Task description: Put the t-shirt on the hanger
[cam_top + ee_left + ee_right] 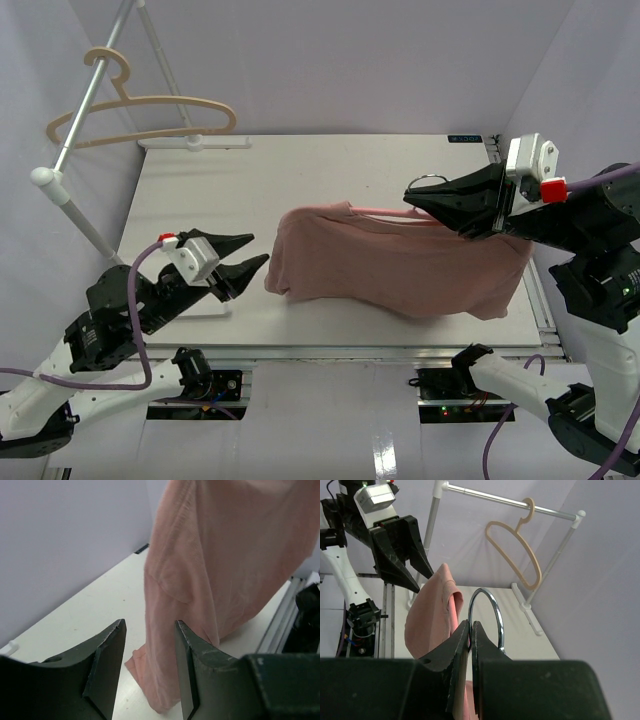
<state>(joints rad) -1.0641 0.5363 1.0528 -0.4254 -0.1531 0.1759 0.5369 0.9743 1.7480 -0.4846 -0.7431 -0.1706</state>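
The hanger (385,212) is gripped tight at its hook by the right gripper (418,196), with the t-shirt (400,265) draped over it above the table (200,190). The left gripper (259,248) is held wide open just beside the t-shirt.

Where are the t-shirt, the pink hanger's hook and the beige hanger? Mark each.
t-shirt (400,265), top external view, middle of the cloth.
pink hanger (483,590), right wrist view, top of its metal hook.
beige hanger (175,99), top external view, upper arm.
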